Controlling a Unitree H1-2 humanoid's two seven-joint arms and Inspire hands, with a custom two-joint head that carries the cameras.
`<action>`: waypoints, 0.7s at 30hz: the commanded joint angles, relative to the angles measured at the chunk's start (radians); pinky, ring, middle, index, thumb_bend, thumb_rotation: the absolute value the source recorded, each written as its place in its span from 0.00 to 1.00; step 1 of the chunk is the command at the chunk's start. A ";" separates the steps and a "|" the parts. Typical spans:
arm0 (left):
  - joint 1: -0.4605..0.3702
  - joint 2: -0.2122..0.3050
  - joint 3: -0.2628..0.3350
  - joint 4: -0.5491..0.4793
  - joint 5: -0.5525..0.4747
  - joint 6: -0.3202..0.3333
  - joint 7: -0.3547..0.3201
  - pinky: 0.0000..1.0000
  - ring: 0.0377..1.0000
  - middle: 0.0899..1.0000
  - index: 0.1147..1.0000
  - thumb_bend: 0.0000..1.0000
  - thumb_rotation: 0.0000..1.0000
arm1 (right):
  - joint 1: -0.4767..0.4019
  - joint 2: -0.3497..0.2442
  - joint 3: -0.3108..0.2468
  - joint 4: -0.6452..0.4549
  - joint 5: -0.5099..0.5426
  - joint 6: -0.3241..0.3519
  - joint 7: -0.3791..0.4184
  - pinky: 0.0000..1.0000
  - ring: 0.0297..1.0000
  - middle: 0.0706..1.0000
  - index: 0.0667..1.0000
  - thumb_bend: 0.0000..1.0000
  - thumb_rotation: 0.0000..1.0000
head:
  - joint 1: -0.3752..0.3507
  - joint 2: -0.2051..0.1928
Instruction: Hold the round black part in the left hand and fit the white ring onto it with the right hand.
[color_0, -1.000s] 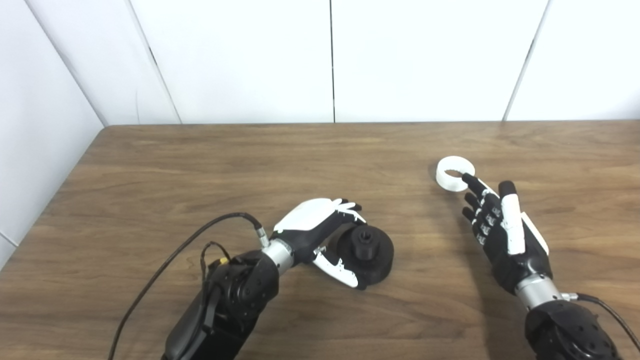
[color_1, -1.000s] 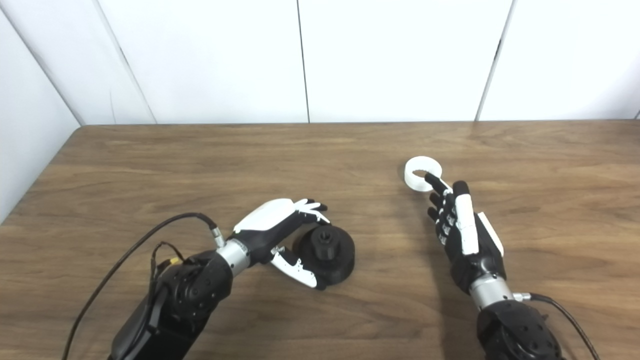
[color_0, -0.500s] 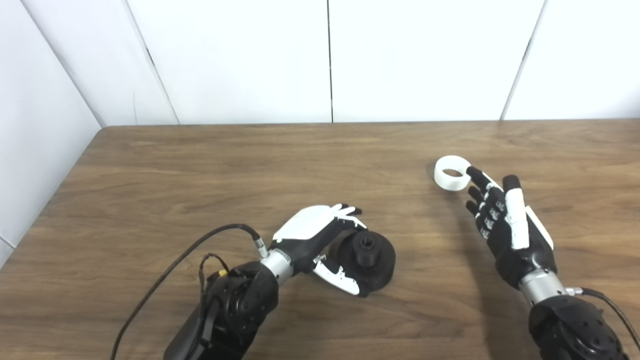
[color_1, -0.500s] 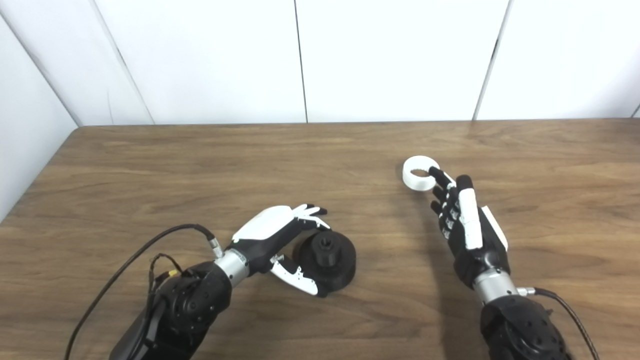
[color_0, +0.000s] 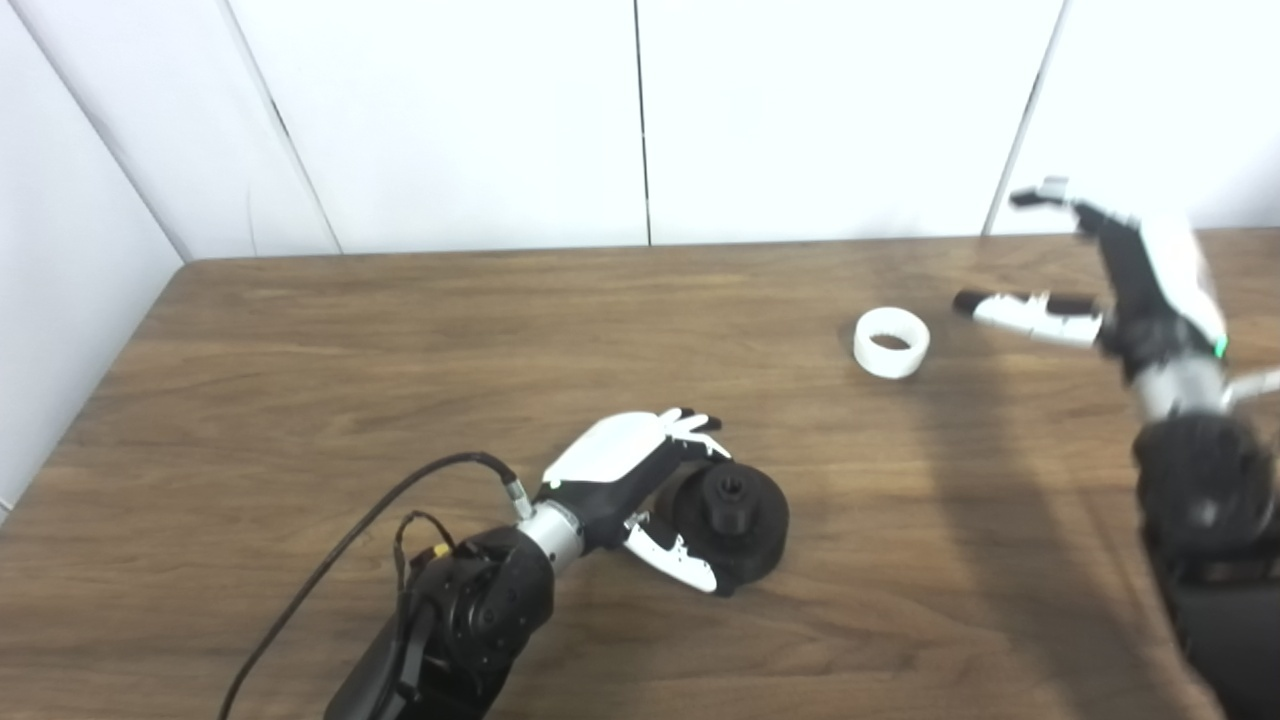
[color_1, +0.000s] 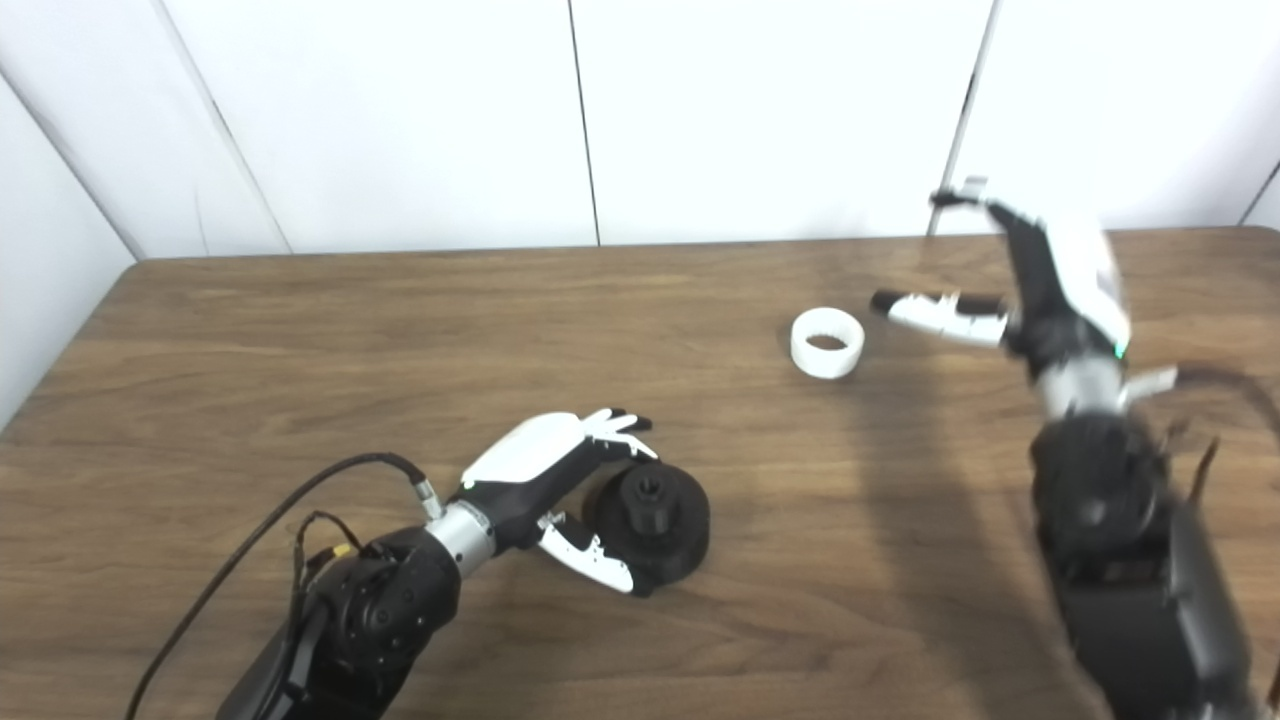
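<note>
A brown wooden counter stands against white wall panels, seen from above by two cameras set side by side.

Near the front edge, left of the middle, the left robot hand lies low on the counter, cupped around the left side of the round black part. Its fingers curl over the part's far rim and its thumb reaches along the near rim, so the part sits between them. The part is a flat dark disc with a raised hub at its centre, and it rests on the counter. Whether the left robot hand grips it firmly or only touches it cannot be told.

The white ring lies flat on the counter toward the far right, its hole facing up, well apart from the black part.

The right robot hand is raised above the counter just to the right of the ring, not touching it. It is spread and holds nothing: the thumb points left toward the ring, the fingers reach up and left. This robot hand looks slightly blurred.
</note>
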 joint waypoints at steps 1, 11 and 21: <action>-0.017 0.012 -0.001 0.015 0.011 -0.011 0.004 0.97 1.00 0.96 0.65 0.85 0.29 | -0.065 -0.017 0.031 0.042 -0.024 -0.012 0.052 0.98 0.99 0.92 0.72 0.91 0.30 | 0.001 0.001; -0.021 0.010 0.000 0.031 0.009 -0.023 0.015 0.96 1.00 0.95 0.64 0.86 0.28 | -0.188 -0.041 0.124 0.262 -0.072 -0.039 0.158 1.00 1.00 0.96 0.72 0.98 0.34 | 0.001 -0.006; -0.027 0.009 -0.002 0.046 0.013 -0.029 0.018 0.97 1.00 0.96 0.64 0.86 0.29 | -0.232 -0.045 0.173 0.338 -0.076 -0.044 0.217 1.00 1.00 0.96 0.71 0.98 0.35 | 0.001 -0.015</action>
